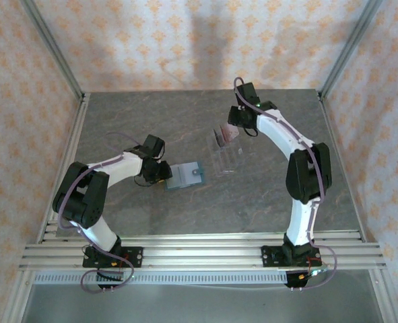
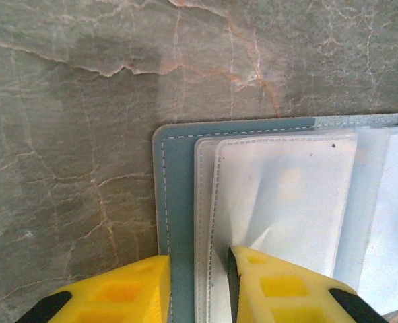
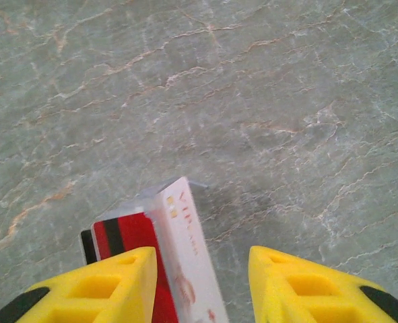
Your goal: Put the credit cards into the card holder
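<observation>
Credit cards (image 3: 180,235) stand upright below the right gripper's (image 3: 202,269) spread jaws.

Item: card holder (image 2: 175,202), teal, stitched border, lying open on grey veined stone surface (image 2: 71,101). Clear sleeves (image 2: 286,195) layered inside. Left hand (image 2: 199,269): yellow fingers (image 2: 118,293) apart, straddling the holder's teal border, one over stone, one over sleeves.

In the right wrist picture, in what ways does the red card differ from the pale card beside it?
The red card is red with a black stripe; the pale card is pinkish white with red lettering. In this view the pale card overlaps the red card's right side and extends higher in the frame. Both stand on edge in the clear rack.
</observation>
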Controlling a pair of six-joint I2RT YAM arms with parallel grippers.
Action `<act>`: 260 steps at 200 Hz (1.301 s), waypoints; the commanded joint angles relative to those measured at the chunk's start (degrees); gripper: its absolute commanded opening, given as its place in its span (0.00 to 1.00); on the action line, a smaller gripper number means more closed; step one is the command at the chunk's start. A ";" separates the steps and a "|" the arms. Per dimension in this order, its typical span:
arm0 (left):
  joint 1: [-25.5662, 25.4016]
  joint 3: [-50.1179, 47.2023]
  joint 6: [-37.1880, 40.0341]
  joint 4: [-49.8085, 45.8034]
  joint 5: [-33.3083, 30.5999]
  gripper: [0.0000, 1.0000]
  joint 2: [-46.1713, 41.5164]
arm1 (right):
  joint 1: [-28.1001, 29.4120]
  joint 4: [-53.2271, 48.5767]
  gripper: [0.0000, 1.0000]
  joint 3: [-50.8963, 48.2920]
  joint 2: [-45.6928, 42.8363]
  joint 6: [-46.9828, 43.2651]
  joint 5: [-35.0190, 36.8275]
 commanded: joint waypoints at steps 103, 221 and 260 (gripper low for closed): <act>-0.73 -1.73 0.71 1.26 -0.90 0.28 0.67 | -1.76 -5.35 0.20 2.50 4.15 -2.08 -10.10; -0.75 -1.90 0.66 1.28 -1.08 0.27 0.71 | -1.77 -6.35 0.05 1.14 1.74 -2.33 -13.15; -0.78 -1.88 0.66 1.27 -1.16 0.27 0.76 | -1.78 -7.11 0.03 1.84 1.87 -2.66 -13.07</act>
